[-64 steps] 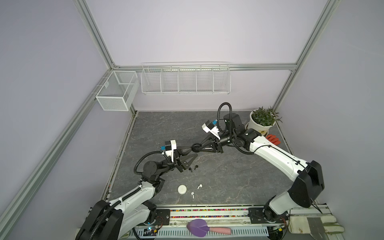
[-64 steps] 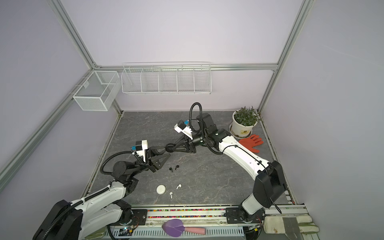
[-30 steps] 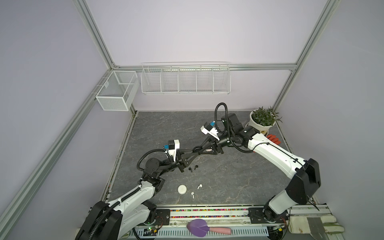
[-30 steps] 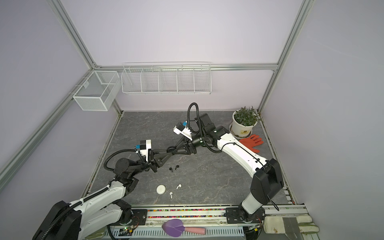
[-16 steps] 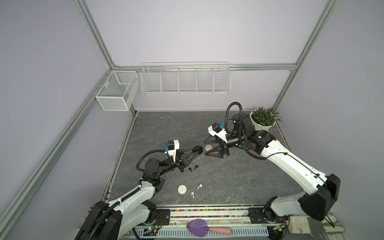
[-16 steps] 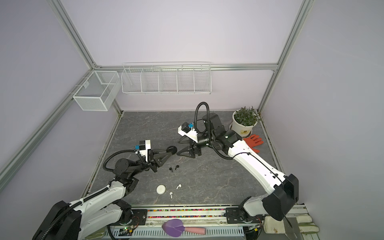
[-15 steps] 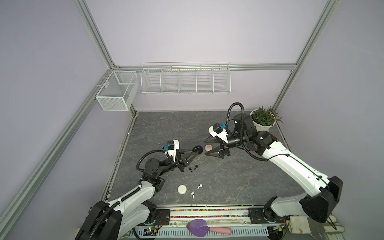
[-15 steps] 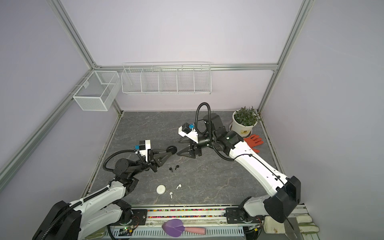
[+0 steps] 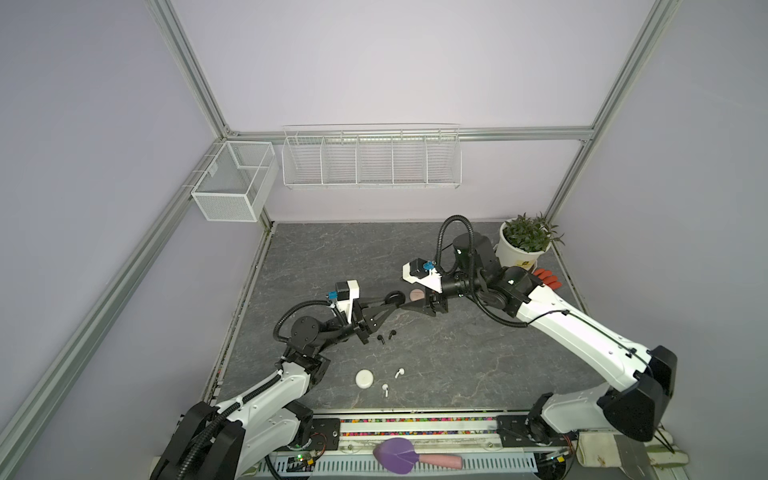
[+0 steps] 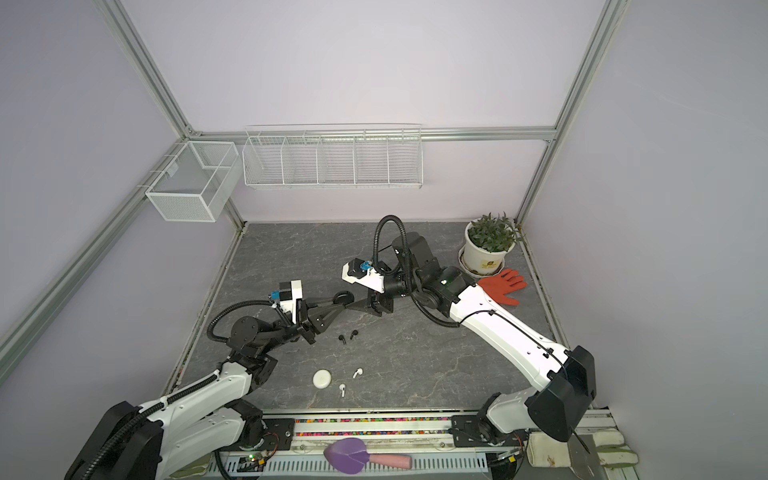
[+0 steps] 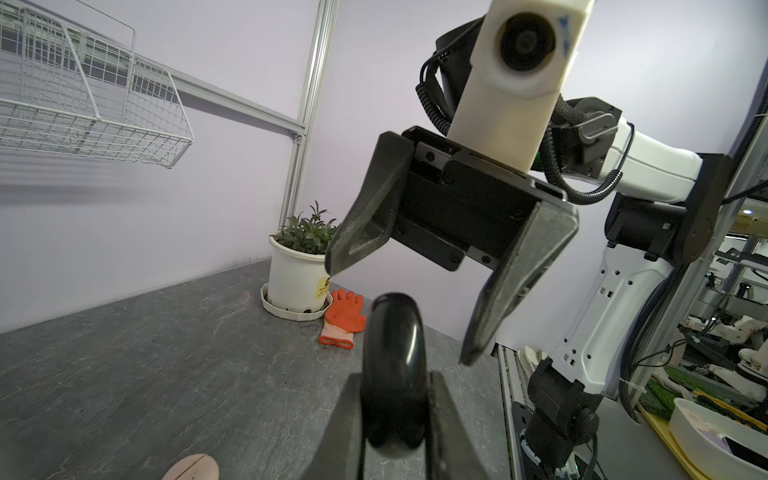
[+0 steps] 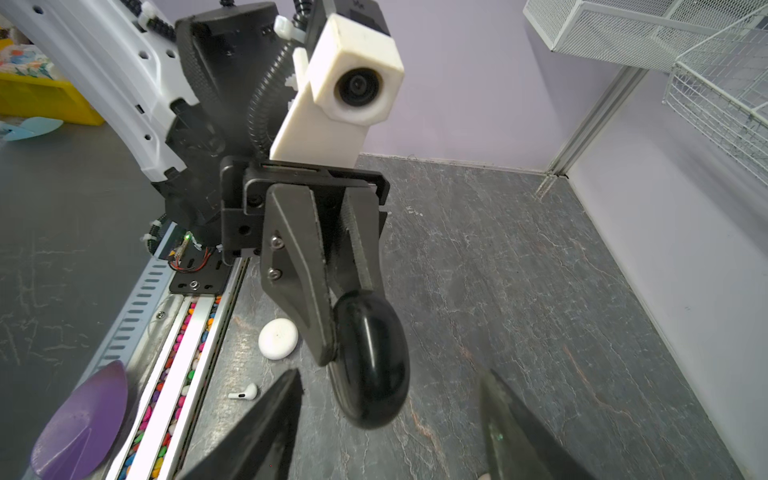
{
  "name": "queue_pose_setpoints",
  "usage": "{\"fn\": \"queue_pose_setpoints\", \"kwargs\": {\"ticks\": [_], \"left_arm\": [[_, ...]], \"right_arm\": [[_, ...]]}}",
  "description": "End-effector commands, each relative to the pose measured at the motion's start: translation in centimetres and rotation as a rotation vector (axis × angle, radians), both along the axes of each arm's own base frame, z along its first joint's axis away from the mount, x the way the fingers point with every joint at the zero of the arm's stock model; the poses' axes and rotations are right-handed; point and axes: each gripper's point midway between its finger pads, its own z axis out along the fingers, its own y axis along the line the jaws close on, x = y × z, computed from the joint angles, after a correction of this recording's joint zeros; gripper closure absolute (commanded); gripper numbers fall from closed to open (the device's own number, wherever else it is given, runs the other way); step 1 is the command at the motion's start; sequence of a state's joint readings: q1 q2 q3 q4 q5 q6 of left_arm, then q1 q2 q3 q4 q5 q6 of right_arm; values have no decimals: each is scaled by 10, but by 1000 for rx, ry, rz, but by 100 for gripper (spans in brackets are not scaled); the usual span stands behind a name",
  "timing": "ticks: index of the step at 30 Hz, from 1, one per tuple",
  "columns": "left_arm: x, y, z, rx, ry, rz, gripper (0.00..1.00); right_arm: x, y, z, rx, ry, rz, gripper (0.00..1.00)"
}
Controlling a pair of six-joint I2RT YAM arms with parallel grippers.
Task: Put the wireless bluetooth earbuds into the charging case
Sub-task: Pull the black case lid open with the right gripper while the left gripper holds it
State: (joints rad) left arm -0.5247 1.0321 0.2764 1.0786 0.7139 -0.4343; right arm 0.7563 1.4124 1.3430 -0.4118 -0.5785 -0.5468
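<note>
Above table [image 9: 457, 353] centre, black charging case [image 12: 370, 361] clamped in left gripper [image 9: 390, 306], right gripper [image 11: 400, 311] spread apart facing it, black earbuds [image 9: 392, 333] lying below, shown only in both top views, pink case [image 11: 191, 467] cut off in left wrist view, yellow pot label [image 11: 323, 287] likely printed, unreadable

The right gripper [image 9: 409, 306], pressed up against the black charging case [image 9: 394, 297] a second ago, backed off it and has moved in again, and its jaws now stand spread wide just beside the case. When that arm drew away, a pink case [image 9: 417, 295] came into sight on the desk [image 9: 478, 353], close beside the black charging case.
</note>
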Motion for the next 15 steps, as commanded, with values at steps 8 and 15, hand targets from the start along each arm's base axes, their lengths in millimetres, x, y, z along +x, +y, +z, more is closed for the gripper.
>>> {"fn": "queue_pose_setpoints", "kwargs": {"ticks": [8, 15], "left_arm": [[-4, 3, -5, 7, -7, 15, 100], [-5, 4, -5, 4, -7, 12, 100]], "right_arm": [[12, 10, 12, 27, -75, -29, 34], [18, 14, 15, 32, -80, -45, 34]]}}
